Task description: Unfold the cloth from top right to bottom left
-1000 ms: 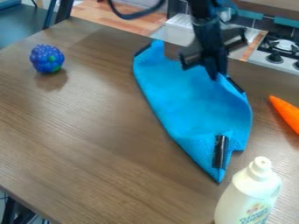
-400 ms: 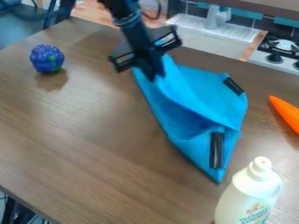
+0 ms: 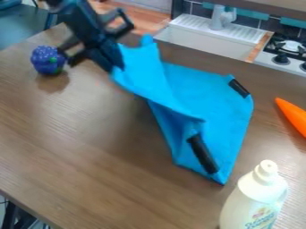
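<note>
At the upper left of the table, the black gripper (image 3: 117,66) is shut on the left edge of the blue cloth (image 3: 206,96). The cloth rises toward it in a raised fold, while its right part lies on the table. One black clip or strip (image 3: 238,87) marks the cloth's right corner, and another black strip (image 3: 202,153) lies slanted near the bottom. The lower end of the cloth comes to a corner just left of the white bottle.
A blue berry-like toy (image 3: 48,60) stands close to the left of the gripper. An orange carrot-like toy (image 3: 293,117) lies at the right edge, and a white bottle (image 3: 254,199) stands at the lower right. Behind the table (image 3: 90,152) are a sink (image 3: 200,40) and a stove.
The gripper has moved left across the table, pulling the held cloth edge with it. The cloth's left side has swung over, and the lower black strip has tilted.
</note>
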`<state>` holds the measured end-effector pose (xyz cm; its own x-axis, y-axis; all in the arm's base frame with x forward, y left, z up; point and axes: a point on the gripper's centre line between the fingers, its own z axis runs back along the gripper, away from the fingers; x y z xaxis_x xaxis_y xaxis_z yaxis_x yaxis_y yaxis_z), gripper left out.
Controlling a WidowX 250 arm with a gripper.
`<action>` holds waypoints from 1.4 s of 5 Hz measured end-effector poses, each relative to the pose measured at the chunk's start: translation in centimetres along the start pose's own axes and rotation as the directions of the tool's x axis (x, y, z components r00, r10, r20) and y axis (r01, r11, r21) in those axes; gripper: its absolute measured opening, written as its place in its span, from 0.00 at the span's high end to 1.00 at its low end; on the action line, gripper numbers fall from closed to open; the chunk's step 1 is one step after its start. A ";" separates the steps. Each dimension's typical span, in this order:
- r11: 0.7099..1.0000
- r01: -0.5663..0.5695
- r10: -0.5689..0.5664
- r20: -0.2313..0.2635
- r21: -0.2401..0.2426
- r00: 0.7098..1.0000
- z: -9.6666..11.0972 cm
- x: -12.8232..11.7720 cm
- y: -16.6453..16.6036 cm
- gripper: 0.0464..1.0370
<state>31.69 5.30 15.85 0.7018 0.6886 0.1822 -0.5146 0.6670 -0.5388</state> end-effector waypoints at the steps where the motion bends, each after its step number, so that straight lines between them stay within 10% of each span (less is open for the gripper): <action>1: 1.000 -0.012 0.012 -0.027 -0.009 1.000 0.9 0.1 1.2 0.98; 4: 0.988 -0.130 0.134 -0.038 0.088 0.990 1.0 -0.1 3.0 0.98; 7: 0.897 -0.211 0.226 0.010 0.388 0.974 -0.8 -1.0 5.6 0.98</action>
<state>28.49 8.09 11.97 0.5629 0.8240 0.0639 -0.8012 0.5630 -0.2028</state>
